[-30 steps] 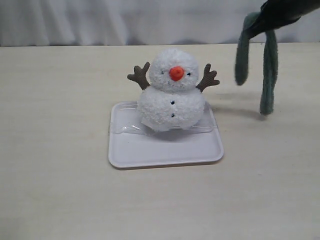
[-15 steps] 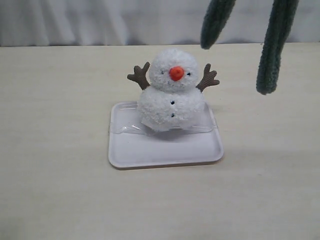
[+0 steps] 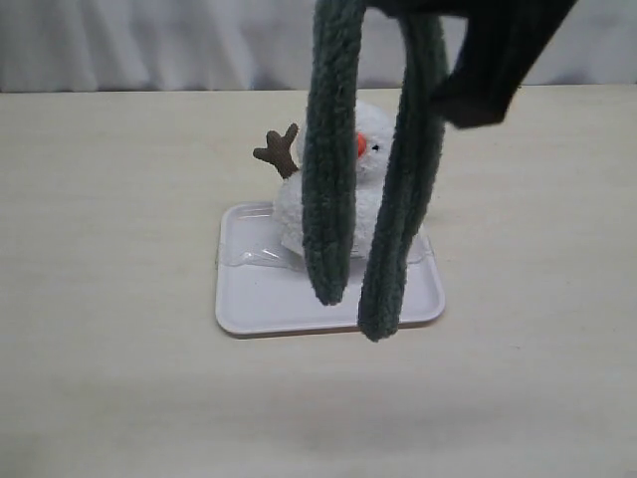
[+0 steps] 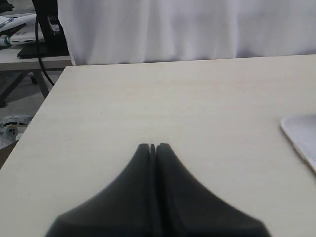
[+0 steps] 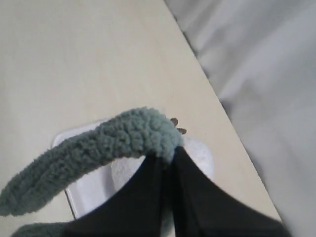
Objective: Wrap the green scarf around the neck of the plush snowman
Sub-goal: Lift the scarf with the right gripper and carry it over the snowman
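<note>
The plush snowman (image 3: 374, 127) stands on a white tray (image 3: 261, 299); its orange nose (image 3: 360, 145) and one brown arm (image 3: 279, 150) show. The green scarf (image 3: 330, 169) hangs in two long strands in front of it, hiding most of the head, the body and the neck. My right gripper (image 3: 428, 10) is at the top of the exterior view, shut on the scarf's middle. In the right wrist view the right gripper (image 5: 170, 154) pinches the scarf (image 5: 113, 143) above the snowman (image 5: 197, 154). My left gripper (image 4: 153, 146) is shut and empty over bare table.
The tray's corner (image 4: 302, 134) shows at the edge of the left wrist view. A pale wooden table (image 3: 109, 249) spreads round the tray, with a white curtain (image 3: 149, 40) behind it. The table's side edge (image 4: 49, 98) borders a cluttered area.
The right gripper has carried the scarf leftward and nearer the camera. Its two strands now hang in front of the snowman and cover it. The left gripper shows no change.
</note>
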{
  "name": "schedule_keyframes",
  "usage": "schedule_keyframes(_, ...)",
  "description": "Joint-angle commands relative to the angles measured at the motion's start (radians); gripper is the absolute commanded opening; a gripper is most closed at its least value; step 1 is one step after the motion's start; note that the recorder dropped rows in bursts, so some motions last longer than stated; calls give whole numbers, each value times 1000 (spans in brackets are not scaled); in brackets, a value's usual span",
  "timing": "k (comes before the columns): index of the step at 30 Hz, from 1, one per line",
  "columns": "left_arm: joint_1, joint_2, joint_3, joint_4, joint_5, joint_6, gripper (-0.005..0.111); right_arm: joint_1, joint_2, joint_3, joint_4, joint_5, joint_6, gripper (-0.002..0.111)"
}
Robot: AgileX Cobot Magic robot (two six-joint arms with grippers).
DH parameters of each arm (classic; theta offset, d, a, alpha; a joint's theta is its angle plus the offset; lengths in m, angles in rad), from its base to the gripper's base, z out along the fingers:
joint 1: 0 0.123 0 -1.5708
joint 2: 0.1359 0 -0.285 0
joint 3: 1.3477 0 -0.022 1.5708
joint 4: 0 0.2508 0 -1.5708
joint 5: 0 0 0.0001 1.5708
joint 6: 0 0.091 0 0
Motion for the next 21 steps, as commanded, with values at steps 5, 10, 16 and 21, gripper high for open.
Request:
schedule_keyframes(5,-4,-2,1,-5,-14,0,0,57,266,13,-341,-85,17,4)
schedule_keyframes(10,-4,-2,1,-4,-14,0,0,57,447,13,-543,-245,17,4)
schedule_keyframes(16,-4,-2,1,-4,-14,0,0,57,526,13,-841,-233,73,4)
schedule_keyframes(21,-4,-2,1,-4,-14,0,0,54,540,13,-992,-195,152,4)
